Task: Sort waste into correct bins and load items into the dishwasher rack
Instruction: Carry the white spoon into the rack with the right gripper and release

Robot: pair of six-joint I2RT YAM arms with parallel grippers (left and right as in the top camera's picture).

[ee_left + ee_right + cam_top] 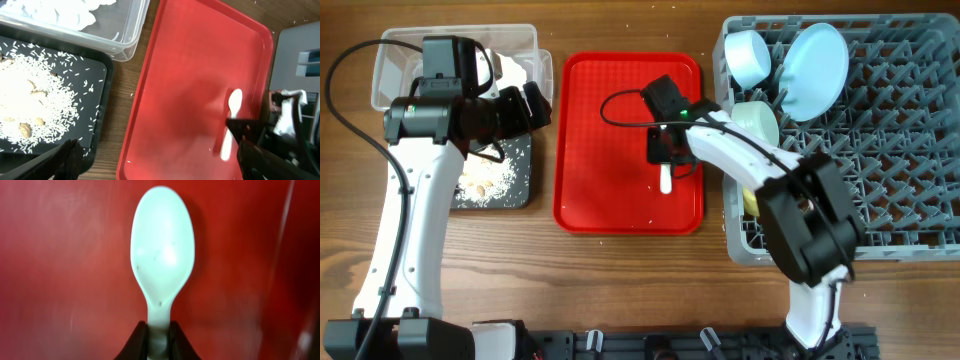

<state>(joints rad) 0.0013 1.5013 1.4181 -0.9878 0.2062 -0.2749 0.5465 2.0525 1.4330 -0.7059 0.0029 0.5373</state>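
Overhead: the white plastic spoon (665, 182) sits right of centre on the red tray (590, 190). Only its handle end shows, pointing at the tray's near edge, and the rest is hidden under the right gripper (661, 155). Its long axis runs from far edge to near edge. The left gripper (538, 104) hangs where the clear tub (392, 78) meets the black tray (527, 172).

Left wrist: the spoon is plain glossy white, close to the tray's right rim. Its oval bowl is toward the far edge and its slim handle toward the near edge, slightly slanted. Dark fingers cross its neck. The left gripper's own fingers (67, 160) stand wide apart, holding nothing.

Right wrist: the pale bowl, with a few tiny dark specks, fills the view and points away. The right gripper is pinched narrowly on the neck just below it.
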